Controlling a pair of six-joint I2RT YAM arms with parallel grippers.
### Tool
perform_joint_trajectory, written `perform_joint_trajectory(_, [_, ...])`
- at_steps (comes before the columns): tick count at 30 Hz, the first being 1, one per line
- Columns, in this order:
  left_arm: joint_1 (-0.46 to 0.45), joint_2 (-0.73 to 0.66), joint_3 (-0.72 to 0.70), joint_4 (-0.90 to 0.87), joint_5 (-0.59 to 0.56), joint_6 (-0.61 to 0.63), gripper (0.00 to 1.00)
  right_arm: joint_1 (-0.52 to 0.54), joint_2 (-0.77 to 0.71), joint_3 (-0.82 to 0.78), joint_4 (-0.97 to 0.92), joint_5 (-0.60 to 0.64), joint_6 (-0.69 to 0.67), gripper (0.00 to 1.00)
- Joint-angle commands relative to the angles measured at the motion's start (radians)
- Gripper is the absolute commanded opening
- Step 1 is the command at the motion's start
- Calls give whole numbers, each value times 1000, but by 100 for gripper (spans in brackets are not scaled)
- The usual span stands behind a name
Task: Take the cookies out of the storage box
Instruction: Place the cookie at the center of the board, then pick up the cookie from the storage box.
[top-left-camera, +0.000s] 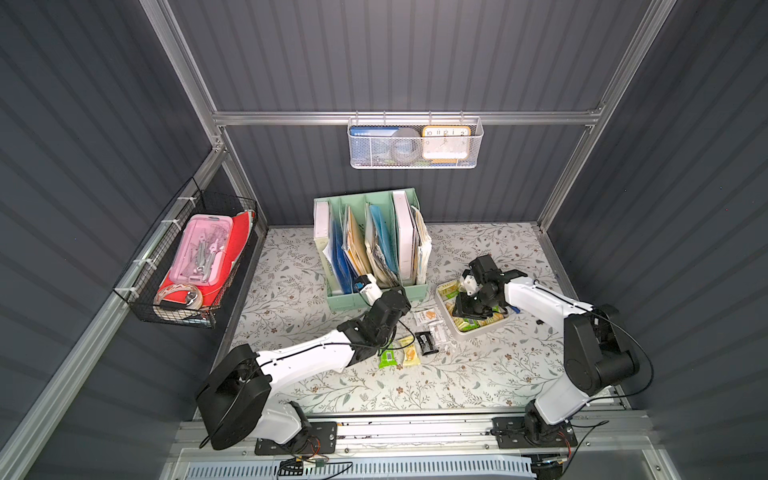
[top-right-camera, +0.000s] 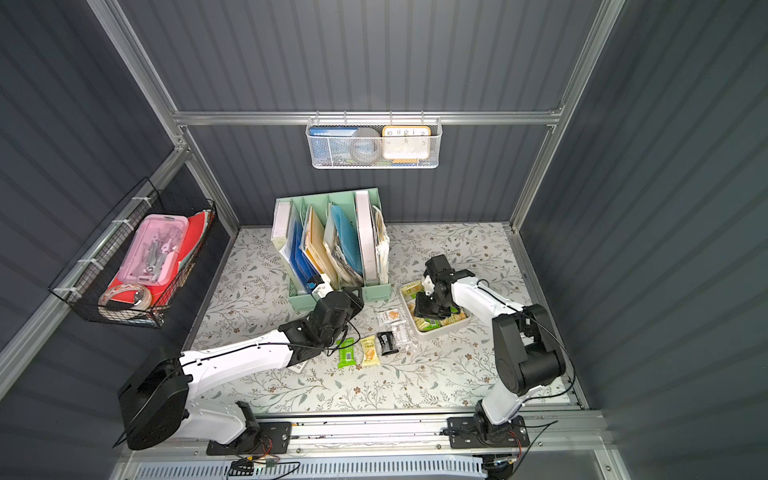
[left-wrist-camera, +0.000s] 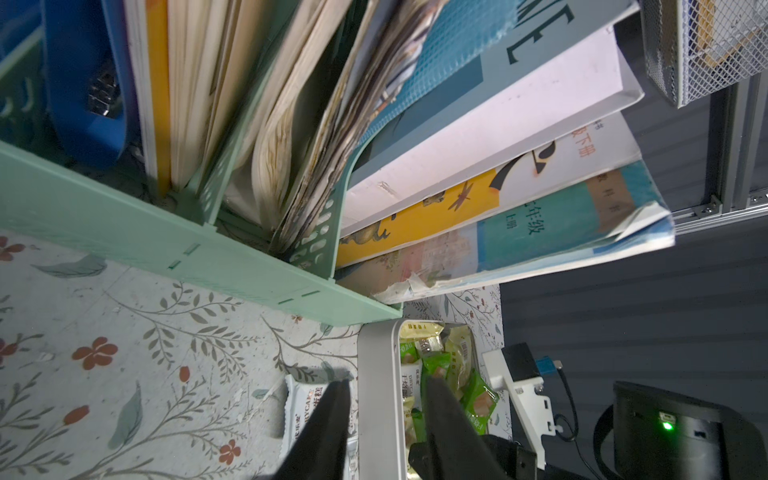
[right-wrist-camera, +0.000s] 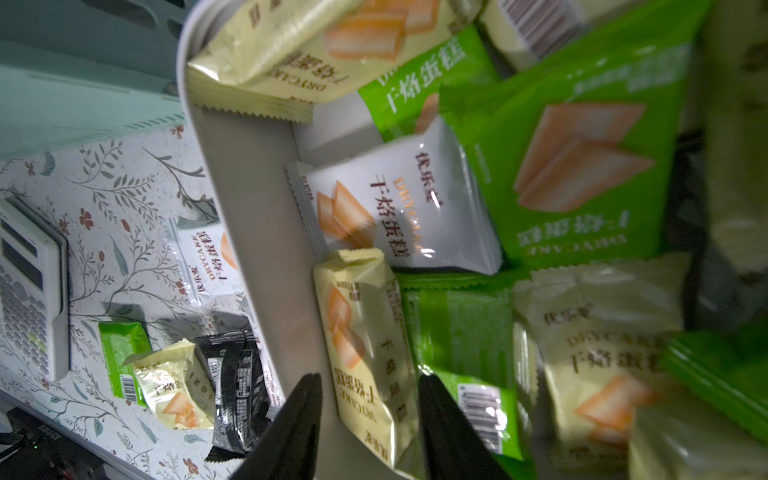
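Early: ~six cookies (top-left-camera: 410, 355) out beside storage box (right-wrist-camera: 249, 208), most inside. Right gripper (right-wrist-camera: 365, 378) jaws open round yellow packet (right-wrist-camera: 365, 324); left gripper (left-wrist-camera: 386, 380) jaws part-open in front of file organiser, empty.

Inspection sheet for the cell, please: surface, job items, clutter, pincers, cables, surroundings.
Surface: floral-patterned table.
Job's things: storage box beside file organiser, cookies heaped inside; several loose packets out on table.
Clutter: calculator by left arm.
Pincers: left pincer hovers by file organiser's front, grip unclear; right pincer open around a pale yellow packet.
Cables: black cable loops off right arm.
Surroundings: white mesh basket on back rail; black wire basket on side wall.
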Motion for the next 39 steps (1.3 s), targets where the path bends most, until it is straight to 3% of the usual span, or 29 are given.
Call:
perform_joint_trajectory(1, [4, -34, -27, 18, -35, -7, 35, -5, 29, 22, -9, -1, -21, 42])
perform_joint_trajectory(14, [3, -49, -52, 26, -46, -19, 34, -14, 64, 11, 15, -130, -15, 37])
perform_joint_trajectory(20, [4, -64, -60, 23, -49, -27, 34, -22, 78, 10, 23, -137, -13, 30])
perform_joint_trajectory(32, [4, -86, -72, 5, -53, -40, 33, -26, 112, 17, 26, -157, -25, 26])
perform_joint_trajectory(39, [4, -98, -77, -7, -64, -42, 33, -34, 59, 16, 9, -129, -27, 20])
